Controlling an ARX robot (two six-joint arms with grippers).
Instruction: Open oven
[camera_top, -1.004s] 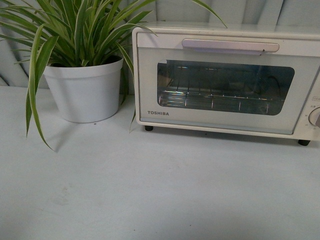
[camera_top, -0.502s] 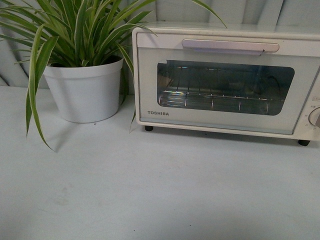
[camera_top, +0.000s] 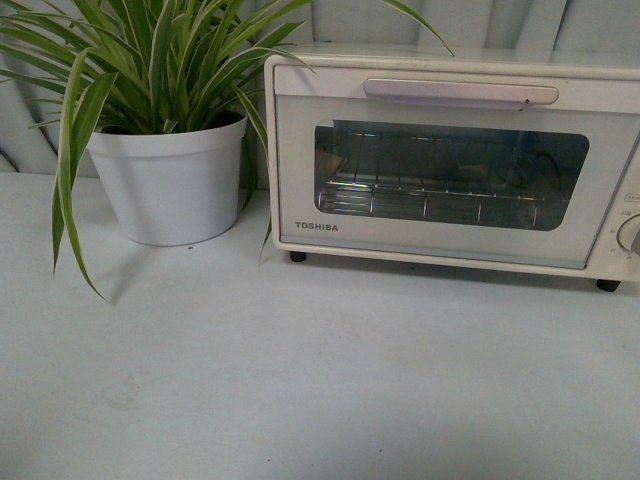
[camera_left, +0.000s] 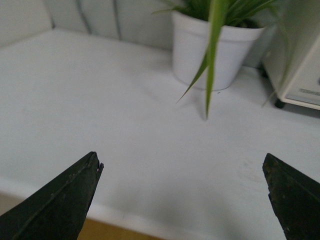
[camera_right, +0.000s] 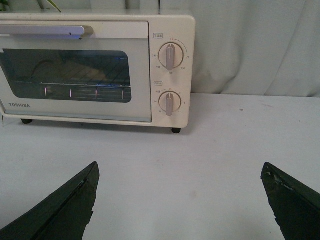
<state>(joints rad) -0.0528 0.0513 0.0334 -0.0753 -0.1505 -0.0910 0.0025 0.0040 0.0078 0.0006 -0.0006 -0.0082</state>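
Front view: the oven (camera_top: 450, 165) stands closed on the table (camera_top: 300, 380) beside a potted plant (camera_top: 170, 180). The left gripper (camera_left: 181, 160) and right gripper (camera_right: 180, 167) hover wide-spread and empty, likely readied for its handle (camera_top: 460, 92).

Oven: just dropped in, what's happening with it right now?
Nothing is handling the boxy cream-white TOSHIBA toaster oven. Its glass-windowed door is shut and the long bar handle is untouched. The left gripper and right gripper, both black, are open and empty, hovering over the white table short of the oven. A white potted plant stands beside the oven on the left arm's side.
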